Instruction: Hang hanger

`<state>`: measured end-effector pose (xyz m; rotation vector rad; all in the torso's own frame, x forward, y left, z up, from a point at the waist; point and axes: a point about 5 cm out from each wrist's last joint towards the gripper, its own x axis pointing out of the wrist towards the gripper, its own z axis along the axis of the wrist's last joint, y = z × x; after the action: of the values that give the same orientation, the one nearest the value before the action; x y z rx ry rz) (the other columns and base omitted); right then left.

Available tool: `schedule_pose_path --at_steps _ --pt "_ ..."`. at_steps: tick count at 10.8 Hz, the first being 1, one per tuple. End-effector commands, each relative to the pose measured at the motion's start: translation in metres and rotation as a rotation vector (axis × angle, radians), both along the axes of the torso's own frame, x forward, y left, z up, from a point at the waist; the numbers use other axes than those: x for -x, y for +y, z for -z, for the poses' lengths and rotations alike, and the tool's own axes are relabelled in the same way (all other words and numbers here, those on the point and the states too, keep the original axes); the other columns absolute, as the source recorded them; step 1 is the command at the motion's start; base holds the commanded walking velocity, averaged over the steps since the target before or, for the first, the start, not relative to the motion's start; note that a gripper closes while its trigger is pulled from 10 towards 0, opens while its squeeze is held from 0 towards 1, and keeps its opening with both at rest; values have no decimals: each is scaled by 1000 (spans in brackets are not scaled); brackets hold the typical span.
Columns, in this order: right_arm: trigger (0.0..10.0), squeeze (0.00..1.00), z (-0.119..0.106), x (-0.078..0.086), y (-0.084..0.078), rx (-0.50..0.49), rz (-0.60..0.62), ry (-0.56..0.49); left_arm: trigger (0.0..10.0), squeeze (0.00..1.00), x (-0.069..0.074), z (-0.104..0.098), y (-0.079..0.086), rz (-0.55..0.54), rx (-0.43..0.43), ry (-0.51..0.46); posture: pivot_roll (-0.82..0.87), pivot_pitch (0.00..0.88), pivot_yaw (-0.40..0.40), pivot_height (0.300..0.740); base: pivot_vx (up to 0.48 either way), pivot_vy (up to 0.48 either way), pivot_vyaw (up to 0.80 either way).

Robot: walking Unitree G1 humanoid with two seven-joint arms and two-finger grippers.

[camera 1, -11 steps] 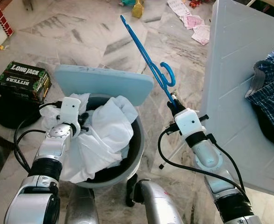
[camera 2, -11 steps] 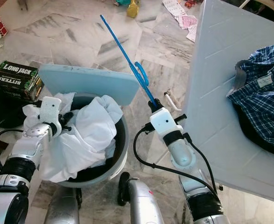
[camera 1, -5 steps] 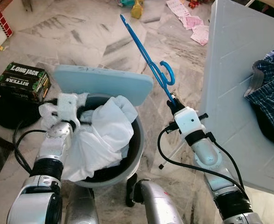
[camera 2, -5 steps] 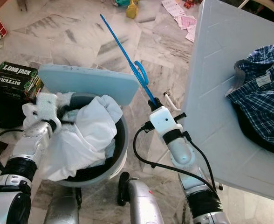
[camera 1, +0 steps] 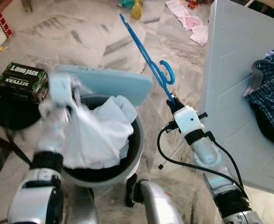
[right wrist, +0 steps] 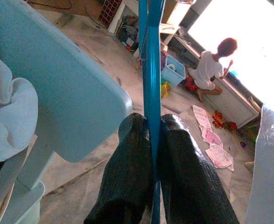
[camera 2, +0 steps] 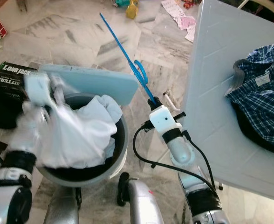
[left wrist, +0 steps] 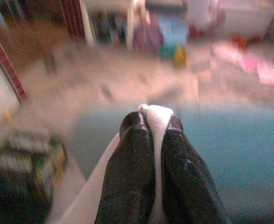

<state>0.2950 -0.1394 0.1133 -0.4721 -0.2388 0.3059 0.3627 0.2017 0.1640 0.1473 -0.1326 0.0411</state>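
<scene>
The left arm is lifting part of the white cloth up out of the tub.

At middle left, the left gripper [camera 1: 62,91] is pinched on the white shirt [camera 1: 99,135] and has jumped higher over the grey tub [camera 1: 136,144], blurry from moving fast. The right gripper [camera 1: 173,100], mid-frame, stays clamped on the blue hanger [camera 1: 146,56], which points to the top. I think the shirt goes on next.
</scene>
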Motion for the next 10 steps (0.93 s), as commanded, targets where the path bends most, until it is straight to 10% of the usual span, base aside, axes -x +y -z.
schedule_pose_path --at_steps 1,2,4,7,9,10 --pt "10000 0 18 4 -7 2 38 71 0 0 1 -46 -17 62 -77 -231 18 258 -145 740 0 0 0" --pt "10000 0 18 3 -5 -2 39 69 0 0 14 -79 -51 202 -253 -434 26 254 -141 740 0 0 0" --pt "10000 0 18 2 -5 -3 52 65 0 0 38 -81 -85 354 -249 -520 31 252 -138 740 0 0 0" --pt "10000 0 19 0 -8 1 64 64 0 0 65 -32 -90 540 -153 -308 44 248 -137 740 0 0 0" --pt "10000 0 19 -4 -8 3 68 60 3647 0 101 26 -72 570 -76 -12 60 245 -138 740 0 0 0" --pt "10000 0 18 -4 -8 4 64 59 2235 0 122 43 -61 526 27 83 69 244 -140 740 0 0 0"
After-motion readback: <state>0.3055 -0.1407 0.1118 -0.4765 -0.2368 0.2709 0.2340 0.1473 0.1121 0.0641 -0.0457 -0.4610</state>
